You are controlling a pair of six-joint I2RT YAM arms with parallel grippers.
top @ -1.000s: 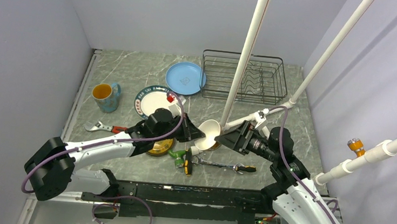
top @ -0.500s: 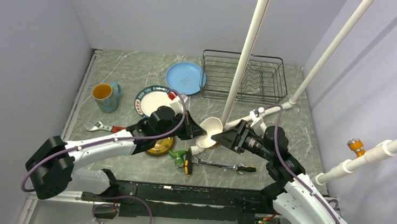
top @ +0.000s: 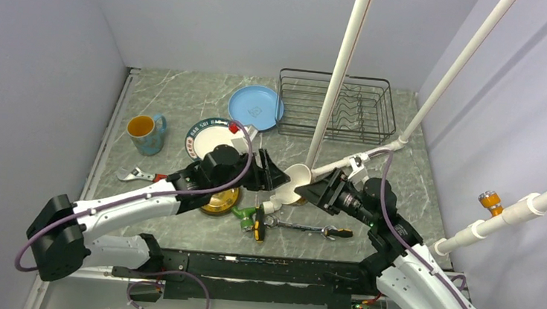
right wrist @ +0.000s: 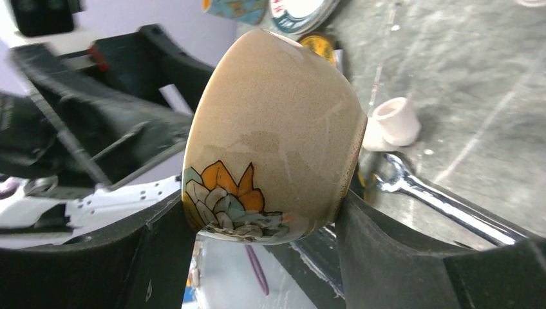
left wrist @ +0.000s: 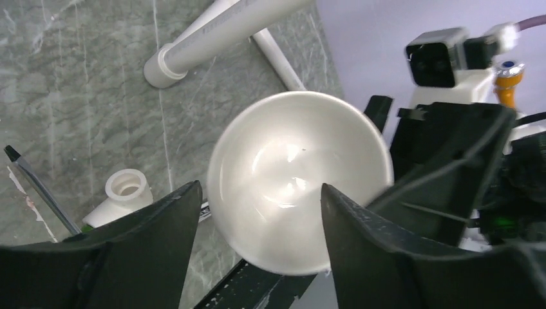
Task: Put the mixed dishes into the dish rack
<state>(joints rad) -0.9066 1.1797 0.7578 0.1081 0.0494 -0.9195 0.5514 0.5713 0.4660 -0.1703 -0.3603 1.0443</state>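
Observation:
The whitish bowl hangs on its side above the table's front middle, between my two grippers. My right gripper is shut on the bowl, one finger on each side of its flower-painted wall. My left gripper is open, facing the white inside of the bowl, its left finger clear of the rim. The dish rack stands at the back right. The light-blue plate leans on its left side. The green-rimmed plate, the yellow-centred plate and the teal mug lie left.
Slanted white pipes of a frame rise just behind the bowl and in front of the rack. A red-handled wrench, a green pipe fitting, yellow-handled screwdrivers and a steel wrench lie near the front edge. A white pipe fitting sits below the bowl.
My left gripper has opened and let go of the bowl. My right gripper has closed in on the bowl and now holds it. The bowl has barely shifted.

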